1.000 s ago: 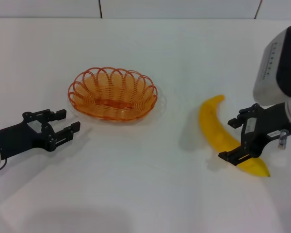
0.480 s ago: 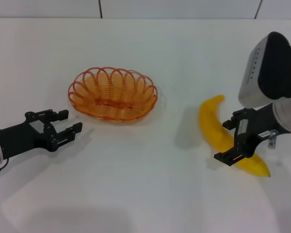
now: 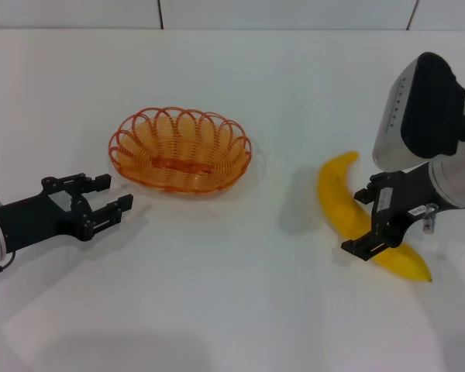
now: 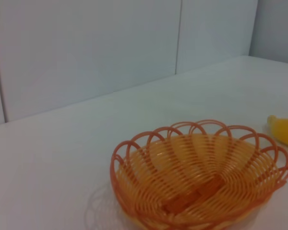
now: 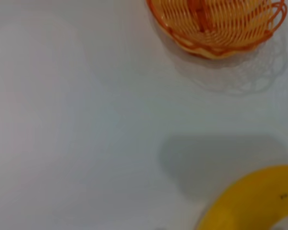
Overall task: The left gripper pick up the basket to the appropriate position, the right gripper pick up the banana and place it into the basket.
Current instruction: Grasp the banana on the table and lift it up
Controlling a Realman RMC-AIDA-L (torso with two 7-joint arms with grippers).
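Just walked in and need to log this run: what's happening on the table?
The right gripper is open around the banana, which lies on the white table, not lifted. The left gripper is open beside the orange basket, not touching it. The basket is empty.

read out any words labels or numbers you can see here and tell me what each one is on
No text can be read in any view.
White label on the right arm: a row of dark marks, too small to read.
White sticker on the right gripper: too blurred to read.
The left gripper, basket and banana: no lettering visible.
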